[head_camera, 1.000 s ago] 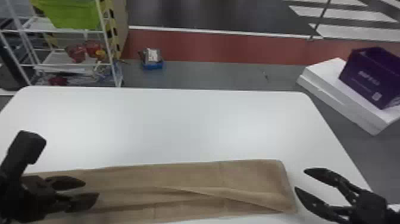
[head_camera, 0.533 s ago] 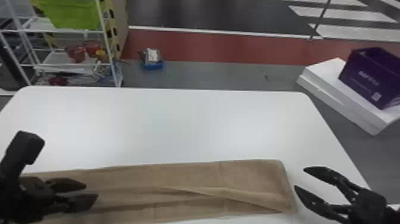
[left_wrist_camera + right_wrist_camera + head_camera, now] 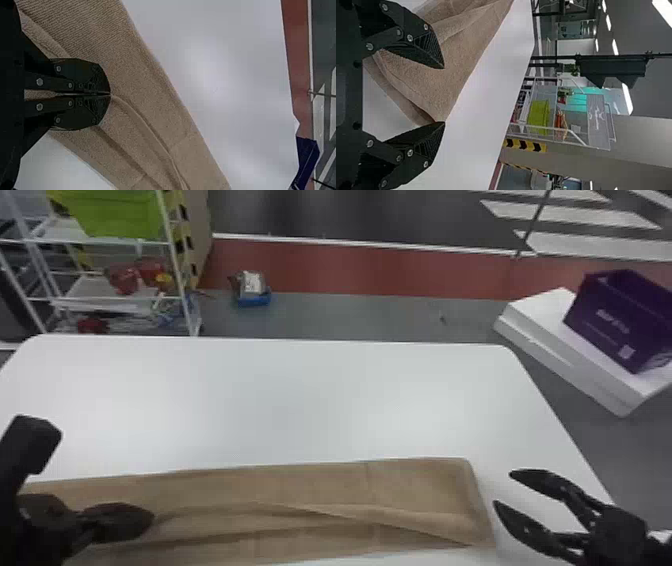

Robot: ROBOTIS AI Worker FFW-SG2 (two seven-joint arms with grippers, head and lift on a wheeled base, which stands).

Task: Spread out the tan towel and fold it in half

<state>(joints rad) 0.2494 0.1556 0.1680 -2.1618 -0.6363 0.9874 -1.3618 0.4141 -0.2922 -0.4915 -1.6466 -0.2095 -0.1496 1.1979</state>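
The left gripper (image 3: 110, 94) is over the left part of the table (image 3: 300, 400), near side, its two fingers pressed together; whether any cloth is caught between their tips I cannot tell. The right gripper (image 3: 443, 95) is toward the table's right edge, its fingers spread with nothing between them. The towel (image 3: 310, 485) lies along the table's near side, and the relation that matters is this: from the right gripper it lies toward the table's left side, its short end just beside the spread fingers, while the left gripper is right over the cloth and so the nearer of the two. The towel's long axis runs from the table's left side to its right, roughly in line with the table's far edge; its short end points at the table's right edge, and the other end runs in under the left arm, where I cannot follow it. Ridges run mostly lengthwise, so I judge it not fully spread, with the opening-out to come across that long axis, toward the table's far edge or near edge. The right gripper would likely need to shift toward the table's left and lower to catch a corner; closing too soon could miss the thin cloth or gather several layers. Beyond the table's right edge, a purple box (image 3: 600, 315) sits clear of the work.
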